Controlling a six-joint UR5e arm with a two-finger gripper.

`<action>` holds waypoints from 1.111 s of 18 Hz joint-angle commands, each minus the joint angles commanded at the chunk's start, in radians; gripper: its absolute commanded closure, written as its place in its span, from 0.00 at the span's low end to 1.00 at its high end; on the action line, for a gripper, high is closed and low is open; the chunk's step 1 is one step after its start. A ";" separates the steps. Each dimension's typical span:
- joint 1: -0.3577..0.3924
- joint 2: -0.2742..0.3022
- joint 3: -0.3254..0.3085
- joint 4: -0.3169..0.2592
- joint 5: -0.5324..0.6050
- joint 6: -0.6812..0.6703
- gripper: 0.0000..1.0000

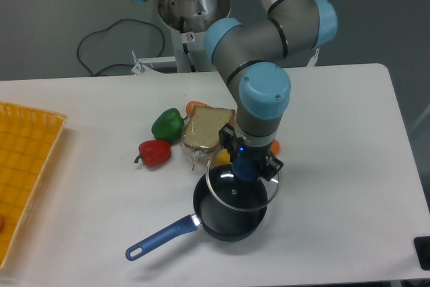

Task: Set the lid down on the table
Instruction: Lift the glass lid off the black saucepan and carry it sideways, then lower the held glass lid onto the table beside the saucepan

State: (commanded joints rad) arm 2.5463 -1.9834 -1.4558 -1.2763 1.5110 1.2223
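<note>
One claw (244, 166) grips the lid (242, 185) by its knob, tilted above the empty black saucepan (228, 216) on the tabletop (336, 166)

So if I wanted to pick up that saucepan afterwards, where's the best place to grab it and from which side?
Probably the blue handle of the saucepan. It sticks out low toward the front left, over bare table, so coming straight down on it near mid-length looks simplest. The round body is wide, and the tool holds the lid above it just now, blocking the rim.
</note>
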 joint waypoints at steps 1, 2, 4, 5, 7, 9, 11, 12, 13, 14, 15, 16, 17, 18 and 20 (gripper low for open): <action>0.011 0.000 0.000 0.000 0.000 0.022 0.51; 0.023 0.000 0.000 0.000 0.000 0.040 0.51; 0.038 -0.006 -0.003 0.002 0.002 0.060 0.51; 0.043 -0.012 -0.003 0.002 0.005 0.072 0.51; 0.071 -0.018 -0.006 0.002 0.006 0.080 0.51; 0.094 -0.017 -0.008 0.003 0.002 0.083 0.51; 0.106 -0.018 -0.006 0.005 0.003 0.085 0.51; 0.114 -0.021 -0.006 0.006 0.003 0.083 0.51; 0.120 -0.022 -0.008 0.006 0.003 0.083 0.51; 0.127 -0.023 -0.008 0.005 0.003 0.083 0.51; 0.135 -0.025 -0.008 0.005 0.003 0.083 0.51; 0.147 -0.023 -0.008 0.005 0.002 0.083 0.51; 0.158 -0.025 -0.008 0.006 0.000 0.085 0.51; 0.164 -0.026 -0.008 0.006 0.000 0.085 0.51; 0.170 -0.034 -0.011 0.008 0.000 0.085 0.51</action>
State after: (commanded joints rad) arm 2.7167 -2.0171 -1.4665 -1.2686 1.5110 1.3070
